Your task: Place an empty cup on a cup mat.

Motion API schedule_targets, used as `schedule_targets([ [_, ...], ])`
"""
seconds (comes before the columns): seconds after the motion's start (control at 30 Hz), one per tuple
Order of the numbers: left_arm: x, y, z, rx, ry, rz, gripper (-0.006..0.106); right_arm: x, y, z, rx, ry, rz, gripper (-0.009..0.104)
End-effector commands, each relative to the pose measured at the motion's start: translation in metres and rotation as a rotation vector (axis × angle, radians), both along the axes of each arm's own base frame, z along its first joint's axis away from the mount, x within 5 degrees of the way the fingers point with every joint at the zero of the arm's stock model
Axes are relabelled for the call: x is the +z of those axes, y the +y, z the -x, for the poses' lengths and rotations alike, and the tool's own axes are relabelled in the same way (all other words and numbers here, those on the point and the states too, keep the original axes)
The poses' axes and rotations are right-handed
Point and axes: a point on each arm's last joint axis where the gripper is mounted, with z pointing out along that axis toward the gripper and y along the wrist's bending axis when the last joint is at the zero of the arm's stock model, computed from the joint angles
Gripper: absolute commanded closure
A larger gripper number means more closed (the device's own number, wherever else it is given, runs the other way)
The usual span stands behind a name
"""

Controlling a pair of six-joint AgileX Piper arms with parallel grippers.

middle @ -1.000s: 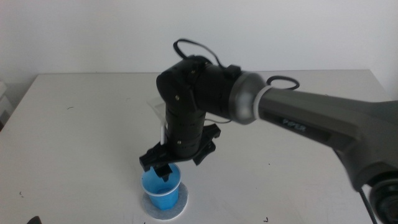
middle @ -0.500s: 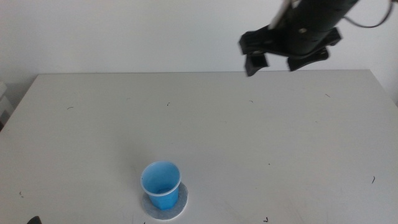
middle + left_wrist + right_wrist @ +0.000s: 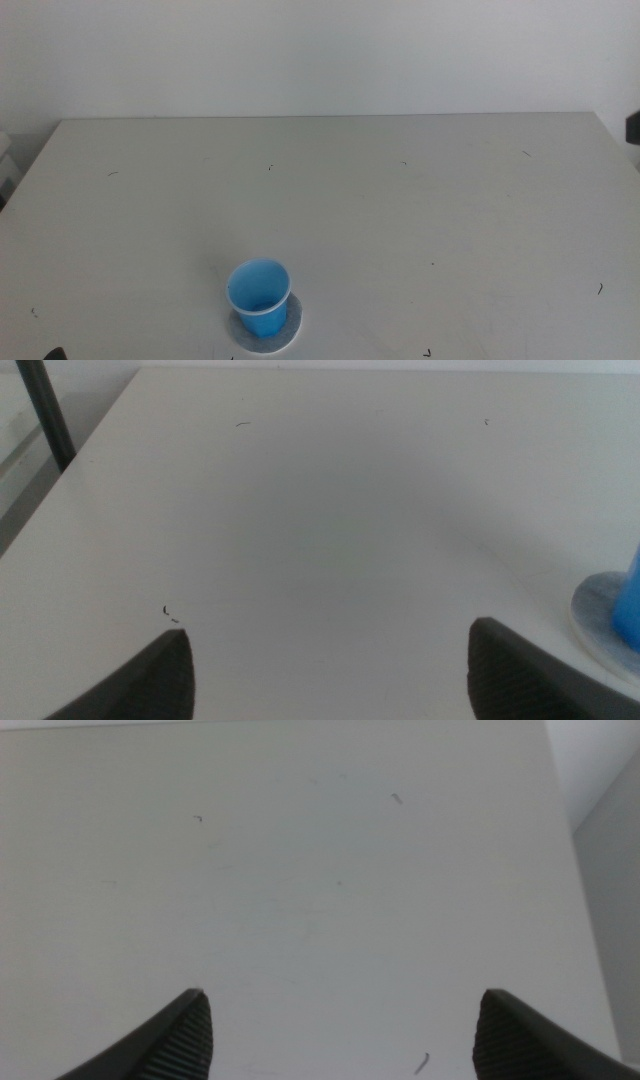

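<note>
The cup is seen upright on the cup mat, at 6 o'clock on the surface. The left tool and right tool are spread wide, empty.

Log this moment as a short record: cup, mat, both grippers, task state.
cup: blue cup, upright, standing on the mat
mat: round grey mat, near the table's front edge
left gripper: left gripper open, low beside the mat, holding nothing
right gripper: right gripper open, over bare table, holding nothing
task state: cup placed, looks done
</note>
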Motion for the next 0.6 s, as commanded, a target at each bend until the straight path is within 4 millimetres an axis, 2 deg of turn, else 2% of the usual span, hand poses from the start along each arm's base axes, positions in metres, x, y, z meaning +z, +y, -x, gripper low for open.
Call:
schedule_targets([
  [0.0,0.008,0.0,-0.001,0.0,-0.081,0.015,-0.005,0.009,-0.007,0.024,0.022,-0.182,0.047,0.028],
  [0.17,0.008,0.0,-0.001,0.0,-0.081,0.015,-0.005,-0.016,-0.013,0.069,0.033,-0.288,0.093,0.027],
  [0.33,0.008,0.0,-0.001,0.0,-0.081,0.015,-0.005,-0.042,-0.018,0.107,0.03,-0.392,0.106,0.016],
  [0.47,0.008,0.0,-0.001,0.0,-0.081,0.015,-0.005,-0.069,-0.021,0.127,0.027,-0.452,0.145,0.006],
  [0.57,0.008,0.0,-0.001,0.0,-0.081,0.015,-0.005,-0.08,-0.021,0.138,0.015,-0.586,0.093,0.002],
])
